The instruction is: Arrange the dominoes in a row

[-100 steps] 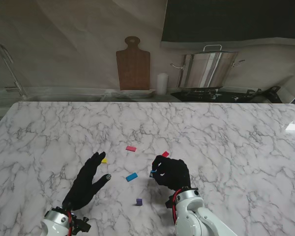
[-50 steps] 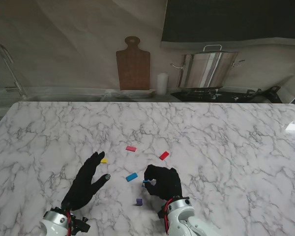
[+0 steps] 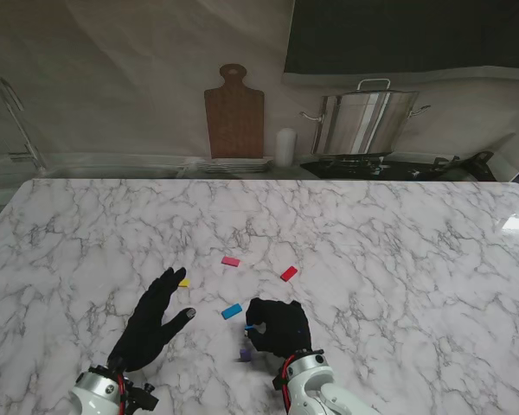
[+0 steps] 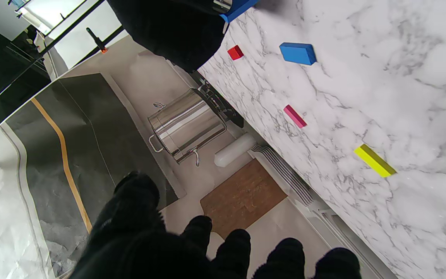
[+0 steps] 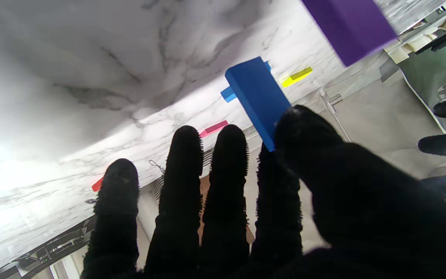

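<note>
Presently, my right hand (image 3: pixel 275 327) is pinching a dark-blue rectangular domino block (image 5: pixel 258 101) between thumb and forefinger, holding it above the white marble counter (image 3: pixel 398 259) and just beside the purple domino block (image 3: pixel 245 354). My left hand (image 3: pixel 151 318) is hovering with its fingers spread, gripping nothing.

The remaining pieces are lying scattered and well apart: a light-blue domino (image 3: pixel 232 311) near my right hand, a red one (image 3: pixel 289 273) and a pink one (image 3: pixel 231 261) farther from me, a yellow one (image 3: pixel 183 283) by my left fingertips. No row is formed yet.

Risks, as I am judging them:
- The grip is covering only one end of the held block, so it could be twisting or slipping on release and falling flat.
- The purple block is sitting so close that lowering the held piece could be knocking it over or shoving it.

Differences between views:
- The stand view is showing the overall layout, but my hand is hiding nearly all of the held block.
- The right wrist view is showing the pinch clearly, and how close the purple block is.
- The left wrist view is showing the light-blue, red, pink and yellow pieces lying flat, and only a corner of the held block.
</note>
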